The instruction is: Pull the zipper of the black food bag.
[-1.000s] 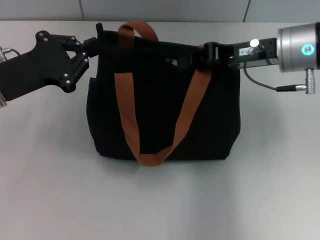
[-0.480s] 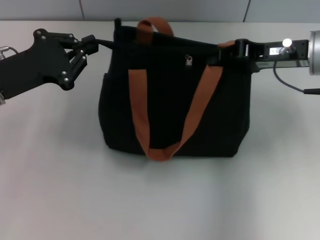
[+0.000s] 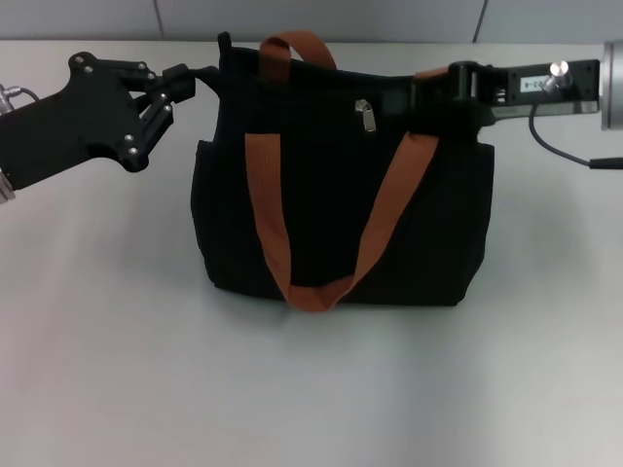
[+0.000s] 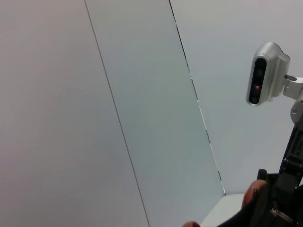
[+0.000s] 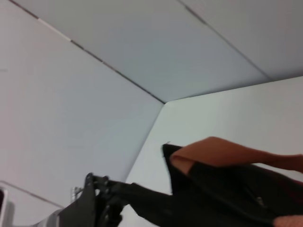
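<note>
- Head view: the black food bag (image 3: pixel 341 195) stood upright on the pale table (image 3: pixel 311 389), towards its far edge, one orange-brown strap handle (image 3: pixel 321 219) hanging down its near face and the other handle (image 3: pixel 297 49) arching above the top. The zipper (image 3: pixel 367 115), a small silver tab, hung from the top edge a little right of the middle. The left gripper (image 3: pixel 200 76) was at the bag's upper left corner, its fingers clenched on a black tab of fabric there. The right gripper (image 3: pixel 433 92) lay against the bag's top right edge, just right of the zipper; whether it pinched anything could not be told.
- Left wrist view: mostly grey wall panels (image 4: pixel 118 104); the bag's dark fabric (image 4: pixel 236 218) showed in a corner, with the right arm's silver camera (image 4: pixel 266 72) farther off.
- Right wrist view: the bag's top edge (image 5: pixel 213 189) and an orange handle (image 5: pixel 222 153) ran across, and the left gripper (image 5: pixel 113 196) held the far corner, fingers closed on it.
</note>
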Controlling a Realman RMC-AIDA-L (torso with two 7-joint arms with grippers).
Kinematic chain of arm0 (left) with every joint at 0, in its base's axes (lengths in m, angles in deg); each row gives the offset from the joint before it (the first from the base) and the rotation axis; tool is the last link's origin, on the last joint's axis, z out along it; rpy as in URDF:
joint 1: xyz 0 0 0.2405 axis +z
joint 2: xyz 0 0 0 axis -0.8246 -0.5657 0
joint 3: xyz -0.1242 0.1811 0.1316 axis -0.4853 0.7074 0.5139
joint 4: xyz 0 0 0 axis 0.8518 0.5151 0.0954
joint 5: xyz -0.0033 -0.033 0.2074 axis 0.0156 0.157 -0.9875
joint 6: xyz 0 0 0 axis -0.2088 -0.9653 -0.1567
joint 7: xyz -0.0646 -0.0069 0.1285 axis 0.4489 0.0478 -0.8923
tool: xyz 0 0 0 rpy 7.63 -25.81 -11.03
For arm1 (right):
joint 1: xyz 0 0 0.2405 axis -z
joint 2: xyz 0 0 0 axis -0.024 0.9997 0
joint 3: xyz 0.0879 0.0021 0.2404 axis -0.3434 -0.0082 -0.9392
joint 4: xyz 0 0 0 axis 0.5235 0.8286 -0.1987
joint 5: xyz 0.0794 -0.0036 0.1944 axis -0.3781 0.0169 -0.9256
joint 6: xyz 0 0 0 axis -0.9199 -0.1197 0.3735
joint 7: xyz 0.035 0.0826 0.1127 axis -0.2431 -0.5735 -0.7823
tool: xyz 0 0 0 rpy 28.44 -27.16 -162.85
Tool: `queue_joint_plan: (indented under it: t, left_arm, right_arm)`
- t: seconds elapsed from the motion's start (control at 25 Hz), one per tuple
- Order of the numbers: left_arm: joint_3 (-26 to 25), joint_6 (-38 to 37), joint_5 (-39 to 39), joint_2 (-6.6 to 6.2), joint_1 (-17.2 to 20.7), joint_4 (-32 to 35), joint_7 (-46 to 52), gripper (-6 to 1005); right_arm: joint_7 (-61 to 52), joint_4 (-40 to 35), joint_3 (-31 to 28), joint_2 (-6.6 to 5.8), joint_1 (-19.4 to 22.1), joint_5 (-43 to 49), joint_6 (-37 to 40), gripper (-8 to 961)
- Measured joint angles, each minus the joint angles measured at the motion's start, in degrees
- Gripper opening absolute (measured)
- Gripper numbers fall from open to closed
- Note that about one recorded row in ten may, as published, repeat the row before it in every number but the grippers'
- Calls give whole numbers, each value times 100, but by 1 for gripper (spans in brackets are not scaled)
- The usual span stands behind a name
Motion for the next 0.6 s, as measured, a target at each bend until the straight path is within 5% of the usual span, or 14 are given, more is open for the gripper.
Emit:
queue_joint_plan:
  t: [0.6]
  left_arm:
    - [7,53,100,-12,11,-45,35,31]
  right_arm:
    - [-616,-788,-60,-198,-256,133,720,321]
